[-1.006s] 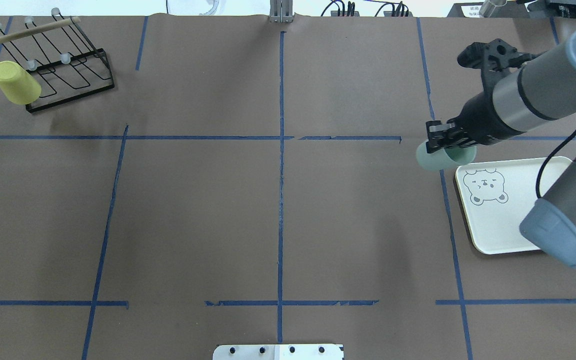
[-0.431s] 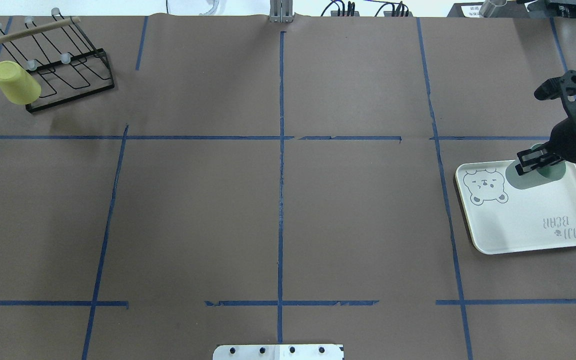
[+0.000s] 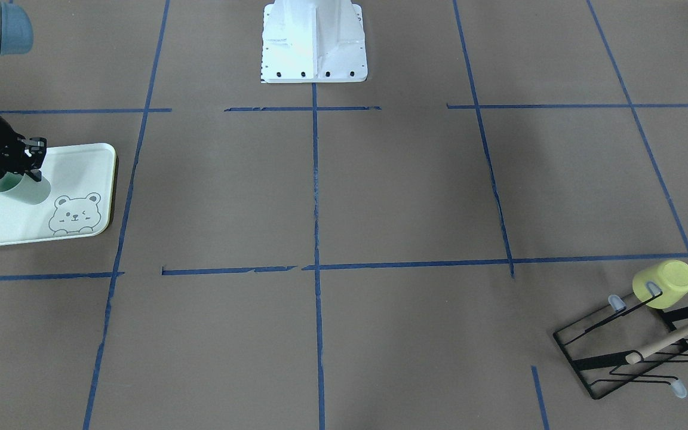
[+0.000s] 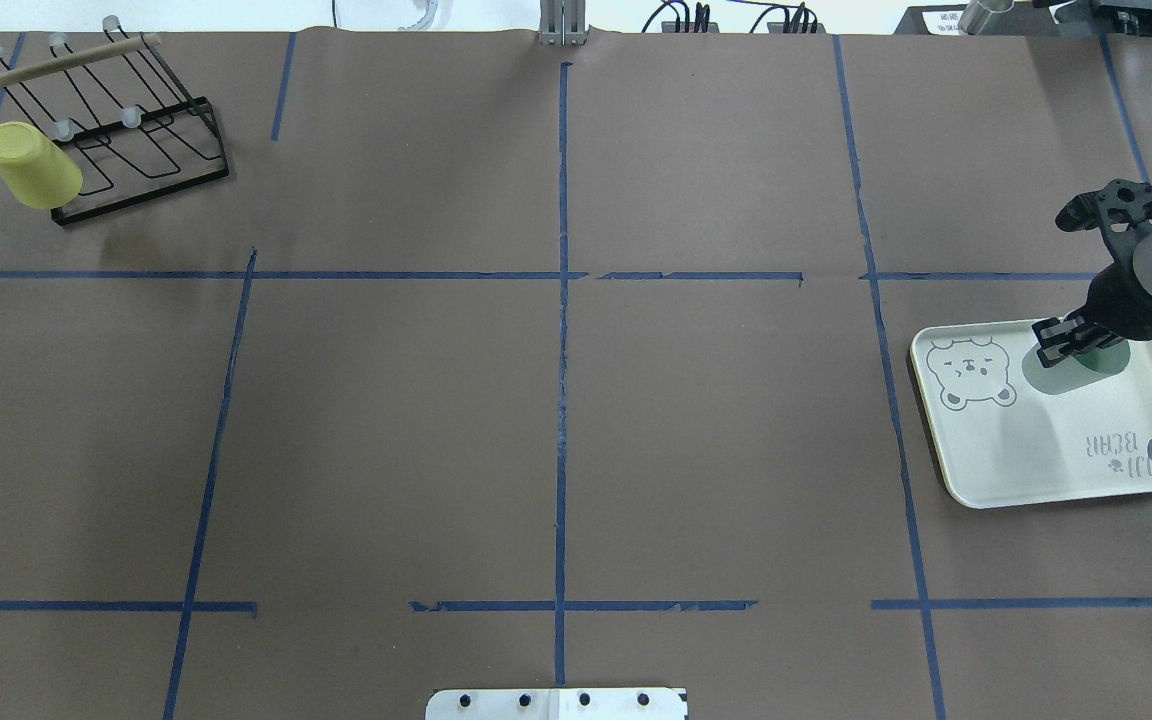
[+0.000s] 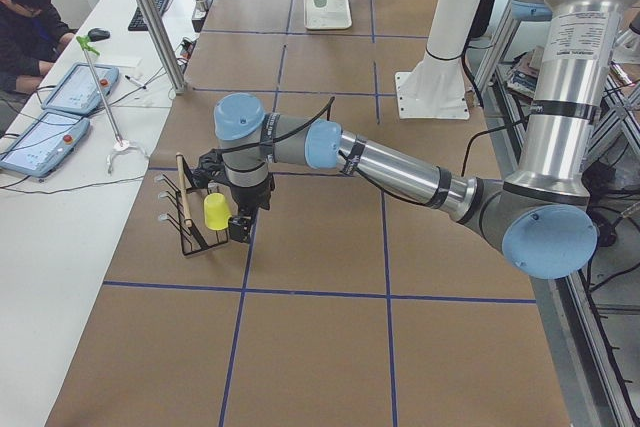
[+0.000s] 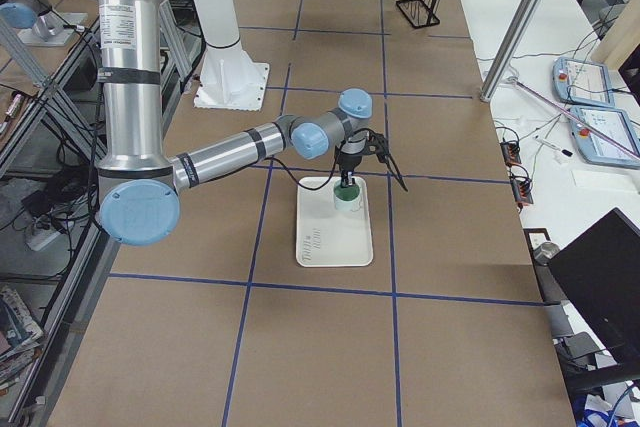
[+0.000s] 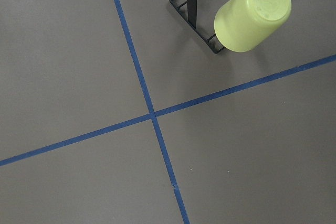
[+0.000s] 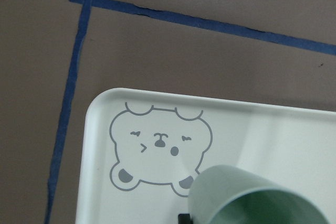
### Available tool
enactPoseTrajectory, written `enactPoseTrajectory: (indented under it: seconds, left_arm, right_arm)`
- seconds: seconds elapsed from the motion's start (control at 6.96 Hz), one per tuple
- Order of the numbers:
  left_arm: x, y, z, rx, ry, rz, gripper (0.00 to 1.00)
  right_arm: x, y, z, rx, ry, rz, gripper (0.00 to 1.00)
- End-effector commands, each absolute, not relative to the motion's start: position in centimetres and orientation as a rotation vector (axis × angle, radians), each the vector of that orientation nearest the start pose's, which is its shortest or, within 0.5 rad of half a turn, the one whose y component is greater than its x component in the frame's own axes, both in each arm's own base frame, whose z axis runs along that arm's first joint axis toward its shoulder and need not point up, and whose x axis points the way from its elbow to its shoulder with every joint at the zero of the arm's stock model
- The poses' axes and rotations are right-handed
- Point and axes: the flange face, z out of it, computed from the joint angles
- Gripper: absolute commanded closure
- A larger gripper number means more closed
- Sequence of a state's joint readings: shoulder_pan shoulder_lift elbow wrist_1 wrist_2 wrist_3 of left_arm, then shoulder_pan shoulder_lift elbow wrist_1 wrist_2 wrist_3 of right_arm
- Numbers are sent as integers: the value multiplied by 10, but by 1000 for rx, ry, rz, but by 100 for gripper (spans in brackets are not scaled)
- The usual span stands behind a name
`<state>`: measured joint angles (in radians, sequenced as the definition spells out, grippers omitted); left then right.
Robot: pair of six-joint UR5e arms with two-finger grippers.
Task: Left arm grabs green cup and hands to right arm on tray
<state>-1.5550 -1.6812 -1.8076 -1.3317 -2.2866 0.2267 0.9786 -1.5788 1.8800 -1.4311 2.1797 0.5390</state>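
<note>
**Orientation.** The green cup (image 4: 1056,378) was held with its long axis close to vertical: open mouth up toward the right gripper (image 4: 1061,338), closed base down toward the tray (image 4: 1036,470). A slight lean was seen in the overhead view, with the base nearer the bear drawing (image 4: 971,372). It could not be told whether this lean was real.

**Position.** The cup was located over the tray's bear end, just beside the drawing. Contact between base and tray could not be confirmed.

**Jaw state.** The right gripper's fingers were clamped on the cup at its rim. The left gripper (image 5: 240,230) was seen only in the left side view, beside the wire rack (image 4: 106,130). Its jaws were open.

**Hidden or cut off.**
- The cup's rim was largely covered by the gripper in the overhead view. In the right wrist view the cup was cut off by the lower edge.
- The right arm (image 4: 1151,280) was cut off by the overhead view's right edge, and one tray corner was covered by a blue joint cap.
- The tray was cut off at the front-facing view's left edge.
- The left arm (image 5: 380,162) was absent from the overhead view.

**Count.**
- Cups: two, one green and one yellow-green cup (image 4: 33,165) hung mouth-down on the rack.
- Tray: one.
- Rack: one.
- Arms: two.
</note>
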Motion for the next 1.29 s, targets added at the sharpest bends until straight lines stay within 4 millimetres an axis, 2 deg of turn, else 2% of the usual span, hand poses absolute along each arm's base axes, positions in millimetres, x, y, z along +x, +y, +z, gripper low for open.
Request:
enactPoseTrajectory:
  seconds: [0.0,0.29,0.43,0.57,0.72,0.86,1.01,1.15]
  left_arm:
    - [-60,-523,514,181,703,271,0]
    - [-60,-522,511,188,702,272,0]
    - [-60,-522,511,188,702,272,0]
    - [-60,-522,510,189,702,273,0]
    - [-60,-522,510,188,702,272,0]
    - [-60,-522,510,189,702,273,0]
    - [-60,-521,511,188,702,271,0]
    - [-60,-521,515,180,703,268,0]
  right_arm:
    - [-221,-453,525,15,-702,-184,98]
    - [-229,-451,543,-9,-670,-184,91]
    - [-229,-451,544,-12,-667,-183,69]
    - [-231,-451,544,-14,-668,-185,18]
    - [-230,-451,540,-6,-674,-189,0]
    - [-225,-449,520,32,-692,-194,0]
    - [-209,-439,502,64,-709,-192,0]
    - [-171,-448,494,104,-722,-148,0]
